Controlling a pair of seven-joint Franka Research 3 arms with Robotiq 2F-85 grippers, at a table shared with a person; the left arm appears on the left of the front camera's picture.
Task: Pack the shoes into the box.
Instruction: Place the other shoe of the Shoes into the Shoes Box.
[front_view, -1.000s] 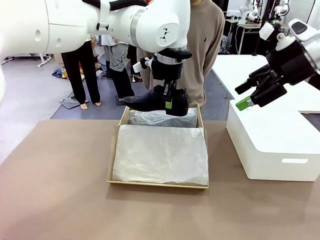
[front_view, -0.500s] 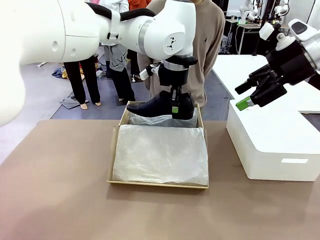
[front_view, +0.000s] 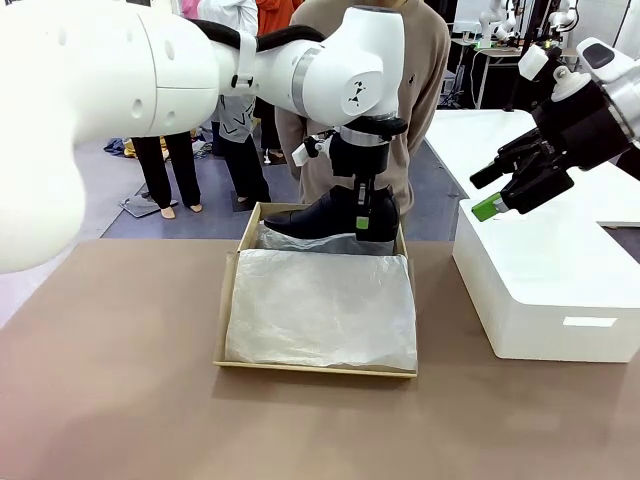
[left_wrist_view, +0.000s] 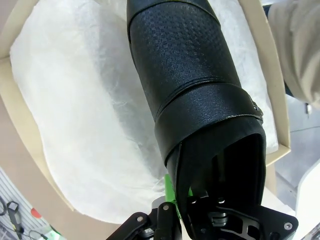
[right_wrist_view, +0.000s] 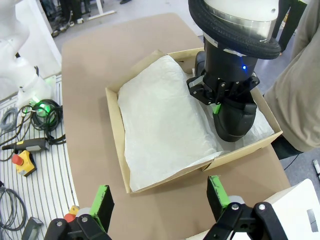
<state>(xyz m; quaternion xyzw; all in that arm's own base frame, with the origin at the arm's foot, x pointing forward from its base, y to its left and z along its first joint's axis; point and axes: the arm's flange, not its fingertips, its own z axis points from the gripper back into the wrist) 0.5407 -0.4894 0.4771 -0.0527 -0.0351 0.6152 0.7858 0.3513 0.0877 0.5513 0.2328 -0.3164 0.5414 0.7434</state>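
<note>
My left gripper (front_view: 362, 216) is shut on the heel end of a glossy black shoe (front_view: 318, 218). It holds the shoe level, toe to the picture's left, low over the far end of the brown cardboard box (front_view: 226, 310). White tissue paper (front_view: 320, 305) covers the inside of the box. In the left wrist view the shoe (left_wrist_view: 187, 75) stretches away from my gripper (left_wrist_view: 200, 205) over the tissue (left_wrist_view: 85, 115). My right gripper (front_view: 500, 196) hangs open at the right. From its wrist view, the gripper (right_wrist_view: 160, 200) looks down on the box (right_wrist_view: 114, 125) and the shoe (right_wrist_view: 234, 120).
A large white rounded box (front_view: 545, 290) stands right of the cardboard box, under my right gripper. A person (front_view: 415, 90) stands just behind the far table edge. Bare brown tabletop (front_view: 110, 360) lies left and in front. Cables and a control box (right_wrist_view: 25, 160) lie beyond the table's edge.
My left gripper has moved slightly right and lowered the shoe closer to the tissue at the box's far end. The right arm has stayed still.
</note>
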